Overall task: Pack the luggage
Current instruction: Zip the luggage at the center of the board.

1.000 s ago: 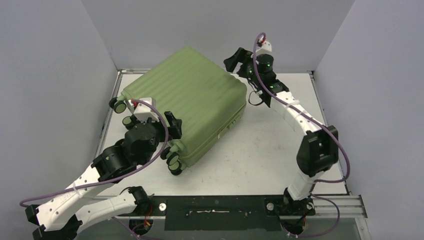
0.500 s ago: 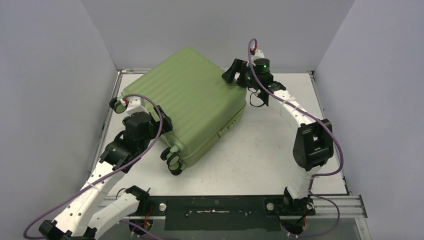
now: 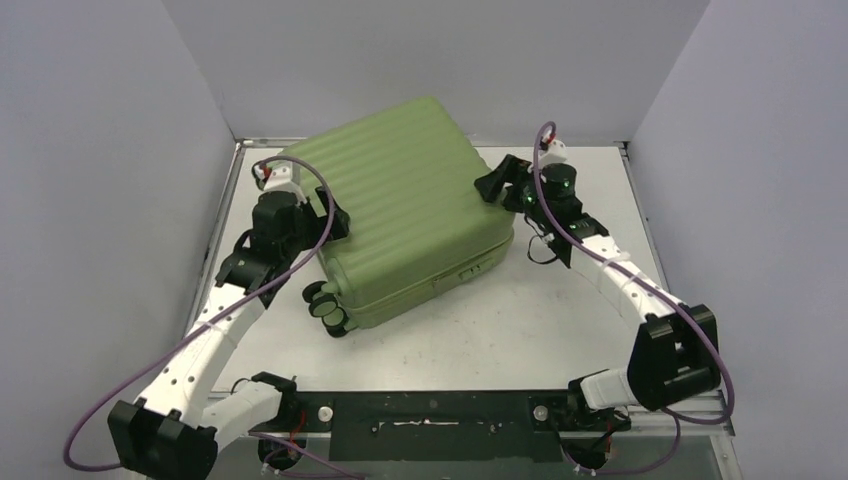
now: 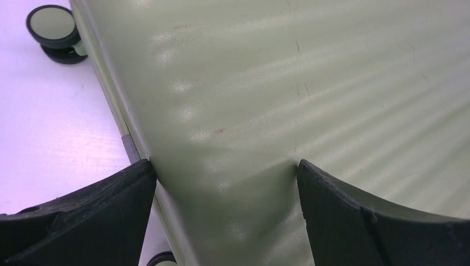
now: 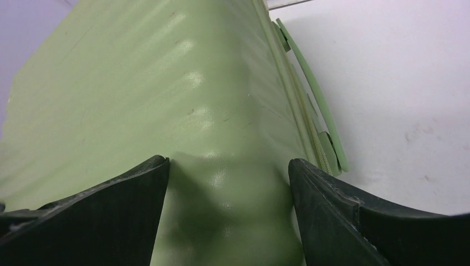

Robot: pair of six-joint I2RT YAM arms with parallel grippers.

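Observation:
The luggage (image 3: 400, 200) is a closed light-green ribbed suitcase lying flat mid-table, black wheels (image 3: 325, 305) toward the front left. My left gripper (image 3: 335, 222) is open at its left edge, both fingertips against the shell. In the left wrist view the luggage (image 4: 277, 83) fills the frame beyond my left gripper (image 4: 224, 166), with one wheel (image 4: 52, 25) at top left. My right gripper (image 3: 487, 185) is open at the front right corner. In the right wrist view my right gripper (image 5: 227, 163) has its tips on the rounded corner of the luggage (image 5: 138, 83).
The white table (image 3: 560, 330) has raised rails along its left and back edges and grey walls close behind and on both sides. A flat green side handle (image 5: 316, 100) runs beside the zip on the suitcase's right side.
The luggage has slid right and turned, its wheels now further back. My left gripper moved back along its left edge. My right gripper moved toward the front and lower, and its jaws narrowed slightly.

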